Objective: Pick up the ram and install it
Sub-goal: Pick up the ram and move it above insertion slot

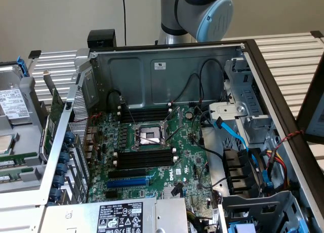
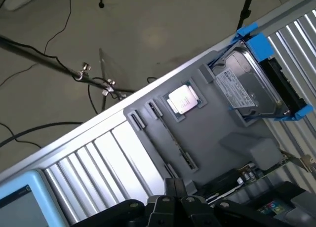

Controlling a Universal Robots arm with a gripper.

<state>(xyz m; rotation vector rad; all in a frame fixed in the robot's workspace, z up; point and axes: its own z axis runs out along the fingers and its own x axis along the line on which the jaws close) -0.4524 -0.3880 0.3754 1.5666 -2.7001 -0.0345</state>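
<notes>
The tool [image 2: 178,191] is closed on nothing and hangs over the grey tray [image 2: 222,138]. The ram [image 1: 15,163] stands on its long edge in that tray, outside the computer case [image 1: 167,66]. Farther from the tool sit the processor [image 2: 182,98] and hard drive [image 2: 252,84]. A clean pick likely needs the jaws spread and squared across the stick's flat sides.

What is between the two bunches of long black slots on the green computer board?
A square silver processor socket sits between the upper long black slots and the lower long black slots on the green board, seen in the exterior view.
</notes>
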